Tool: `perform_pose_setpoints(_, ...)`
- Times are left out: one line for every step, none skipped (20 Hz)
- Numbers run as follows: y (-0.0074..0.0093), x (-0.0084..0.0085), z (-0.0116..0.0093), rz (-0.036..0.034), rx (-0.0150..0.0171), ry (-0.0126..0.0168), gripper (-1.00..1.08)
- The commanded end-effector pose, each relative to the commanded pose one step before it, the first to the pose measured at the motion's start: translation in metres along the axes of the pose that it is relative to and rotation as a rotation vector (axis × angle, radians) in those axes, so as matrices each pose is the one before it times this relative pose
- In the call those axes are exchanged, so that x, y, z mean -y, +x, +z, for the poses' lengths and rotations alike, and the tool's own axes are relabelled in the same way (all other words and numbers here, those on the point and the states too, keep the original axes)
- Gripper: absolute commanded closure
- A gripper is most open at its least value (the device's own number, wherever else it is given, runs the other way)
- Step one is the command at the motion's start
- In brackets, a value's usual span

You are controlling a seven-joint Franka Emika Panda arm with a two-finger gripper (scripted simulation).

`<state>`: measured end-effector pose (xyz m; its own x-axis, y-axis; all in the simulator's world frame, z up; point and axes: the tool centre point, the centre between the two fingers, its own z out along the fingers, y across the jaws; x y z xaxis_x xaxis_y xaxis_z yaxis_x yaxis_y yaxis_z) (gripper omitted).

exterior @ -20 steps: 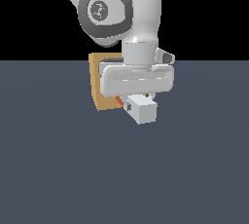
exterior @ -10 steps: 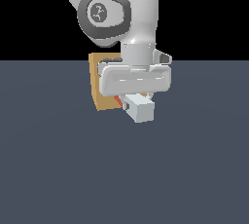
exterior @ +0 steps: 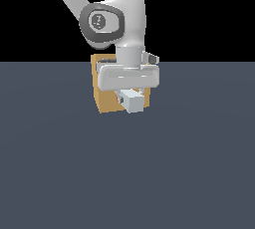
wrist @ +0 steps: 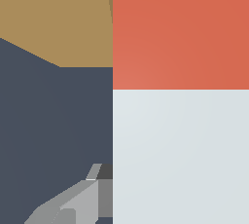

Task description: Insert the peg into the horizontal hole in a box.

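Note:
The tan-orange box (exterior: 107, 98) stands on the dark floor, mostly hidden behind my gripper (exterior: 130, 93). The gripper is shut on the peg (exterior: 133, 101), whose pale grey-white end points toward the camera in the exterior view. The red-orange end is almost hidden there, and the hole cannot be seen. In the wrist view the peg (wrist: 180, 150) fills the right half of the frame, its red-orange end (wrist: 180, 38) reaching the tan box (wrist: 53, 18). One grey finger (wrist: 78, 203) shows beside the peg.
The dark grey floor (exterior: 127, 173) spreads around the box in the exterior view. The white arm (exterior: 119, 24) rises above the gripper toward the exterior view's left.
The gripper and peg have moved toward the box; less of the peg sticks out in front, and its red-orange end barely shows in the exterior view.

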<state>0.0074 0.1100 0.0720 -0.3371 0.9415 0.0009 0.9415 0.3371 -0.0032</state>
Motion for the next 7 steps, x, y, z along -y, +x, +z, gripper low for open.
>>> perform_pose_setpoints(0.01629,-0.00180,-0.00295,0.00139,0.00130,-0.00585,1.08)
perform_pose_setpoints(0.00472,-0.00018,-0.00028,0.00005,0.00014,-0.00047,1.08)
perform_pose_setpoints(0.00387,-0.00021,0.00002,0.00000,0.00000,0.00000,1.08)
perform_pose_setpoints(0.00300,-0.00019,0.00001,0.00000,0.00000,0.00000,1.08)
perform_pose_setpoints(0.00210,-0.00011,-0.00029,0.00008,0.00015,-0.00046,1.08)
perform_pose_setpoints(0.00128,-0.00009,0.00001,0.00000,0.00000,0.00000,1.08)
perform_pose_setpoints(0.00043,-0.00003,0.00000,0.00000,0.00000,0.00000,1.08)
